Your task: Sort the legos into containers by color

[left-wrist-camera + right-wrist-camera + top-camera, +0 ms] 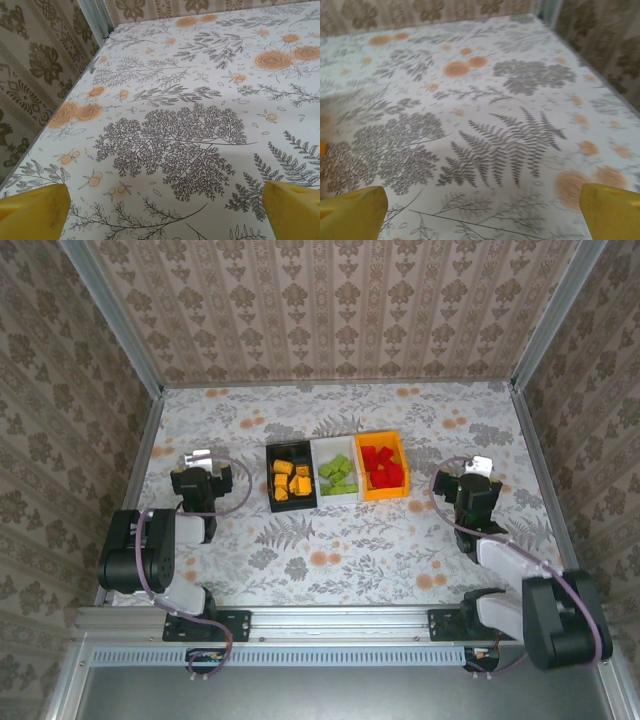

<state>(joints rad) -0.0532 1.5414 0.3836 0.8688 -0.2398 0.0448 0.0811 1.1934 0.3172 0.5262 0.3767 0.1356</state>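
Three containers (294,507) hold the legos (338,474), one colour each

The table (340,550) has a white cover printed with grey ferns, leafy sprays and pale orange flowers; the print shows close up in the left wrist view (175,140) and the right wrist view (485,150). Three bins stand directly on it, in a row near the middle and slightly toward the far side: a black bin (294,506) on the left, a white bin (340,497) in the middle, an orange bin (384,493) on the right. Their long sides touch. The row slants a little, the black end nearer.
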